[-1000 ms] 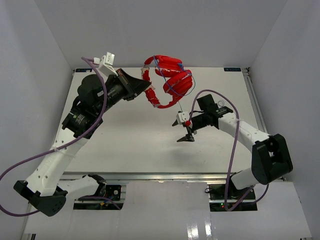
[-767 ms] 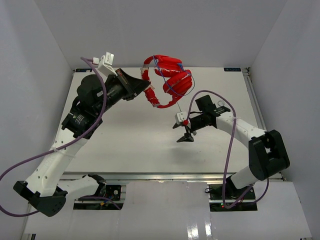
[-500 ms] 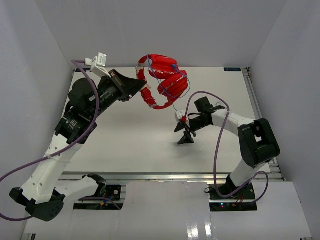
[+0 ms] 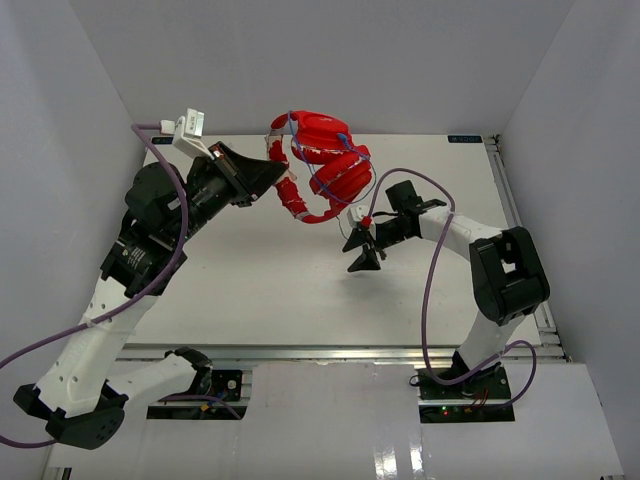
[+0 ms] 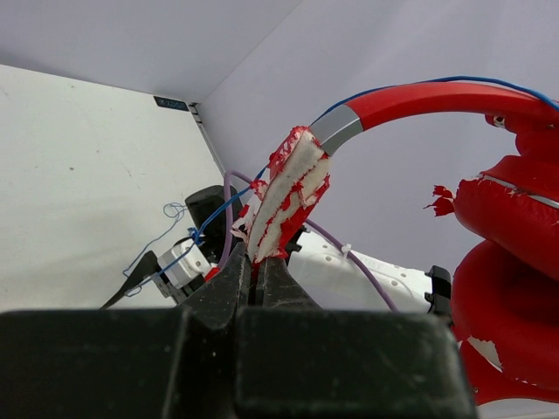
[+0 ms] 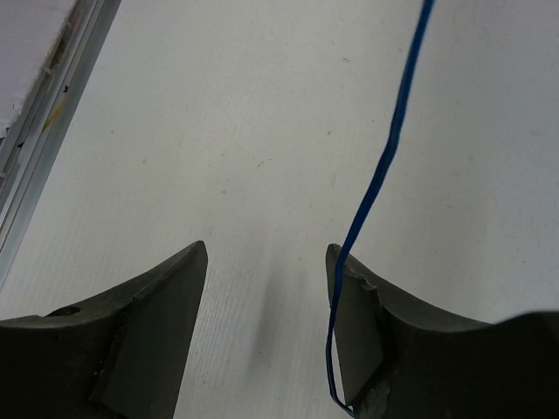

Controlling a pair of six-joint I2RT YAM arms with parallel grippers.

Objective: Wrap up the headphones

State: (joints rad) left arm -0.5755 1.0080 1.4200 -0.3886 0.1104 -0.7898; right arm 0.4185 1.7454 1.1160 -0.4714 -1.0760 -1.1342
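Note:
The red headphones (image 4: pixel 328 160) hang in the air above the back of the table, with the thin blue cable wound round the ear cups. My left gripper (image 4: pixel 276 172) is shut on the red-and-white headband (image 5: pixel 286 192); the ear cups (image 5: pixel 511 236) show at the right of the left wrist view. My right gripper (image 4: pixel 358 251) is open just below and right of the headphones. In the right wrist view the blue cable (image 6: pixel 385 157) runs down the inner face of the right finger (image 6: pixel 358 323) and hooks under it; the jaws (image 6: pixel 266 262) stand wide apart. The plug is not visible.
The white table (image 4: pixel 250 280) lies under both arms, with a metal rail (image 4: pixel 510 200) along its right edge and white walls on three sides. Thick purple robot cables (image 4: pixel 160 270) loop beside each arm.
My left arm has lifted and carried the headphones a little left. My right gripper has moved down a little, with the cable still on it.

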